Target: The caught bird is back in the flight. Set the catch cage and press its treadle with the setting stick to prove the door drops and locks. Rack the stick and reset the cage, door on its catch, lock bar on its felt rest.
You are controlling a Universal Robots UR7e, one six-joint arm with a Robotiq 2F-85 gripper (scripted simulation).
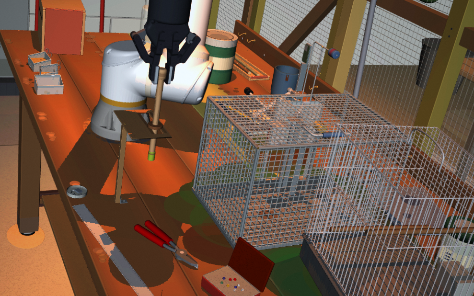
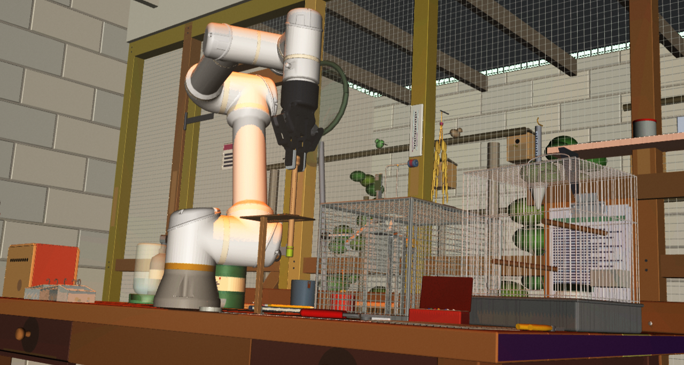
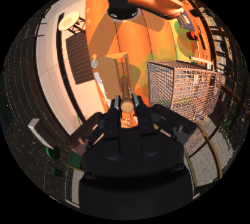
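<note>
The setting stick [image 1: 156,114] [image 2: 291,205] [image 3: 125,92], a wooden rod with a green tip, hangs upright through the hole of a small plate rack [image 1: 141,125] [image 2: 276,217] on a post. I grip the stick by its knobbed top end in my closed gripper [image 1: 162,71] [image 2: 297,164] [image 3: 126,104], directly above the rack. The catch cage [image 1: 268,161] [image 2: 387,253] [image 3: 182,89], a wire box, stands on the bench to the right of the rack. Its treadle and door parts are hard to make out through the mesh.
The rack's plate is right under my gripper, with my own arm base [image 1: 128,92] just behind. Red pliers [image 1: 165,241], a steel ruler [image 1: 110,246] and a red pin box [image 1: 238,275] lie near the front edge. A larger bird cage [image 1: 408,209] stands right of the catch cage.
</note>
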